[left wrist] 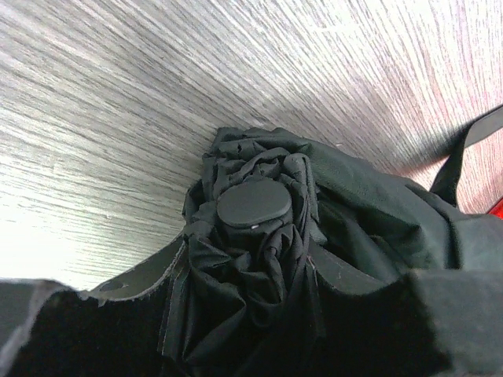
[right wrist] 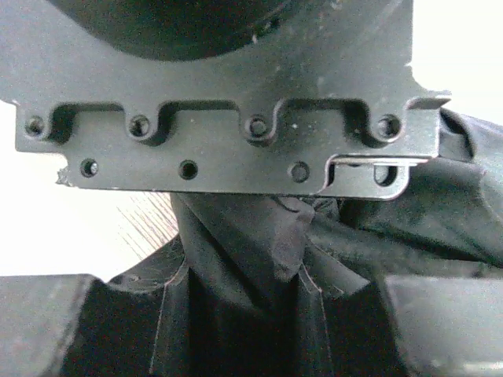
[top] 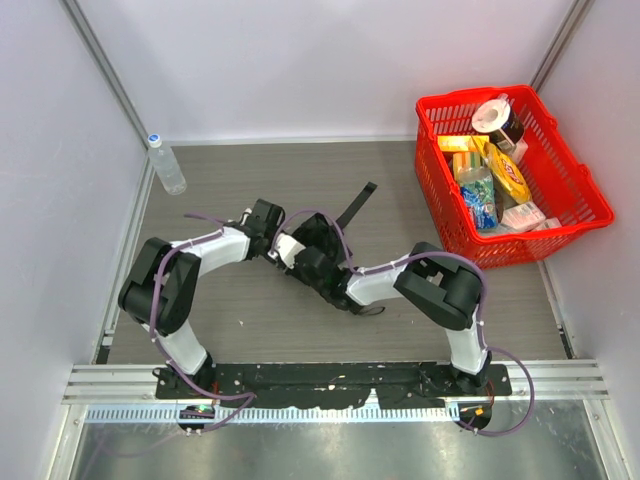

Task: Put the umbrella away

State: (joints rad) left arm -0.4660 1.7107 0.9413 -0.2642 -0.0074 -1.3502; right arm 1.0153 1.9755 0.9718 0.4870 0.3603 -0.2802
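The black umbrella [top: 318, 245] lies collapsed and bundled on the grey table, between the two grippers. Its flat strap [top: 357, 204] sticks out toward the back. In the left wrist view the bunched canopy and round end cap [left wrist: 253, 204] fill the gap between the left fingers, which press on the fabric. My left gripper [top: 282, 248] is shut on the umbrella's cap end. My right gripper [top: 318, 268] is shut on a fold of canopy fabric [right wrist: 259, 243]; the left gripper's body [right wrist: 228, 126] looms right ahead in the right wrist view.
A red basket [top: 580, 190] with several grocery items stands at the back right. A clear water bottle [top: 166, 165] stands at the back left by the wall. White walls enclose the table on three sides.
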